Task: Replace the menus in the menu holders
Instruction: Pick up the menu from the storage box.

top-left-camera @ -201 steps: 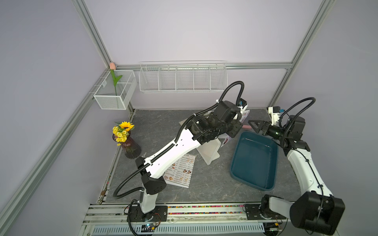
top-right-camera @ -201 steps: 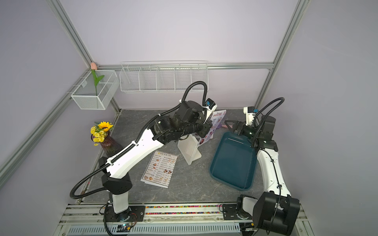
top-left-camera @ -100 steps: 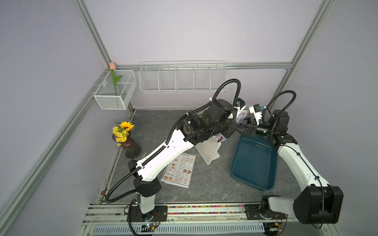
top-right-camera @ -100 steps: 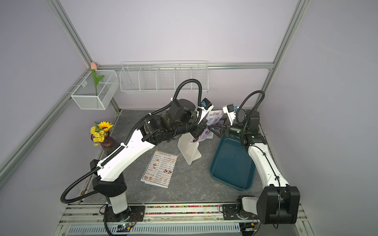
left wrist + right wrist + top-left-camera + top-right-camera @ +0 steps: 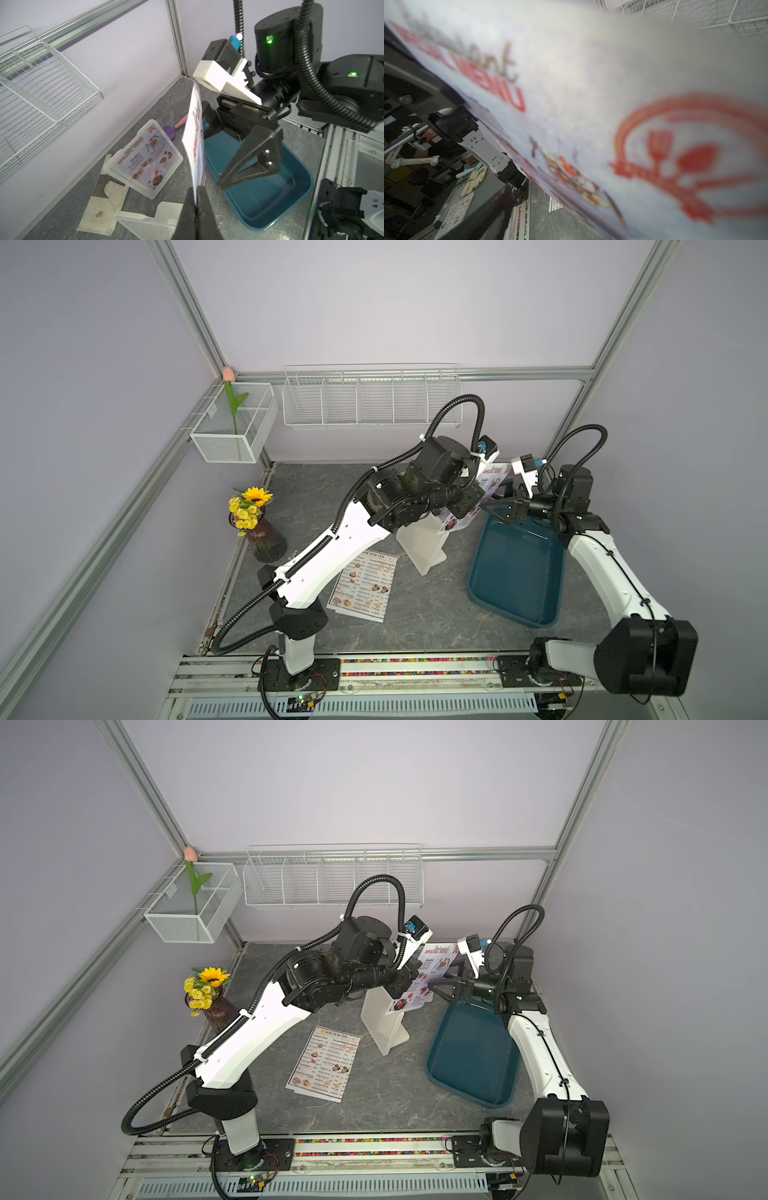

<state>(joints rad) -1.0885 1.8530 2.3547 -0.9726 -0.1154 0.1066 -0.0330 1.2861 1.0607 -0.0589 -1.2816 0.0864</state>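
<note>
**Enclosure.** Plain lilac walls (image 5: 374, 302) close the cell on three sides, with aluminium profiles (image 5: 187, 310) at the corners. The work surface is a grey marbled tabletop (image 5: 424, 614). A rail (image 5: 415, 668) along its front edge carries both arm bases.

**Left zone.** A white mesh basket (image 5: 235, 427) hangs on the left wall and holds one tulip (image 5: 228, 375). Below it, at the left edge of the tabletop, stands a dark glass vase (image 5: 266, 543) of yellow flowers.

**Back wall.** A white wire rack (image 5: 370, 400) with several compartments is mounted above the tabletop.

**Centre.**
- The DIM SUM INN menu (image 5: 365, 587) lies flat and face up near the front of the tabletop, just beside the left arm.
- The empty menu holder (image 5: 419, 545) rests on the tabletop behind that menu.
- The second menu holder (image 5: 145, 158) appears in the left wrist view only. It leans near the back wall with a SPECIAL MENU page inside.
- The second holder sits on a beige fabric piece (image 5: 104, 205), with a purple spatula (image 5: 172, 129) just behind it.

**Grippers.**
- The left gripper (image 5: 196, 193) is clamped on the left side edge of the SPECIAL MENU sheet (image 5: 195, 135) and holds it upright in the air, above the gap between the empty holder and the tray.
- The right gripper (image 5: 442, 992) has its jaws spread wide. In the left wrist view both fingers lie to the right of the sheet. Contact cannot be determined.
- The right wrist view is filled by the blurred sheet.

**Right zone.** A dark teal tray (image 5: 515, 572) sits on the tabletop below the right gripper.
</note>
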